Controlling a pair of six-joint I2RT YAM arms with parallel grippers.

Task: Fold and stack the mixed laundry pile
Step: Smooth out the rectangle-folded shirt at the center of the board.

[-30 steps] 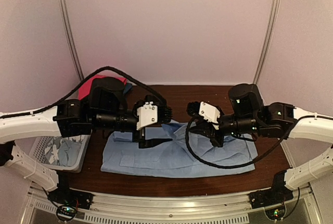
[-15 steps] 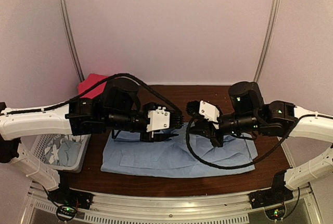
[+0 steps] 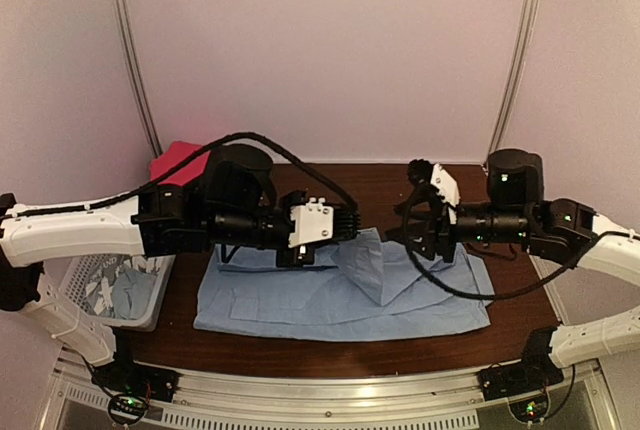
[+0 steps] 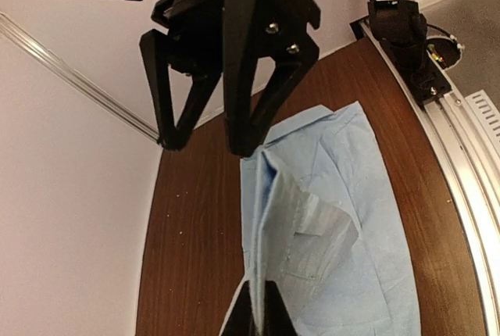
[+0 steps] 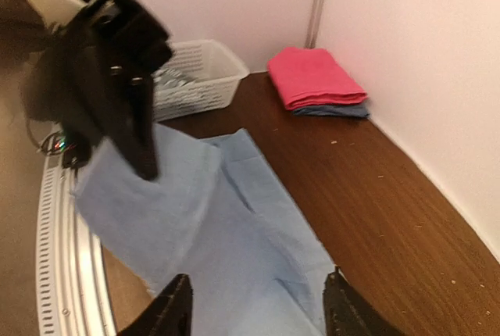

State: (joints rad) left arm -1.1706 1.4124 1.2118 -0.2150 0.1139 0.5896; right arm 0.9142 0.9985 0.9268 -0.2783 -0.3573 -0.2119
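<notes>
A large light blue shirt (image 3: 330, 300) of the mixed laundry pile lies spread on the dark wooden table (image 3: 380, 182). My left gripper (image 3: 350, 234) is shut on a raised fold along the shirt's far edge. In the left wrist view its fingertips (image 4: 260, 311) pinch that ridge of cloth (image 4: 269, 211). My right gripper (image 3: 408, 212) hangs open above the shirt's right part, touching nothing. In the right wrist view its jaws (image 5: 258, 312) stand wide apart over the blue cloth (image 5: 234, 234). More light blue garments (image 3: 122, 292) lie in the basket.
A white perforated basket (image 3: 72, 288) stands at the table's left front edge. A folded magenta cloth (image 5: 312, 78) rests on a darker blue one at the back left corner. Pale walls close the back and both sides. A metal rail (image 3: 330, 390) runs along the front.
My left gripper moved right along the shirt's far edge and shut on a fold. My right gripper opened, let the cloth go and drew back to the right.
</notes>
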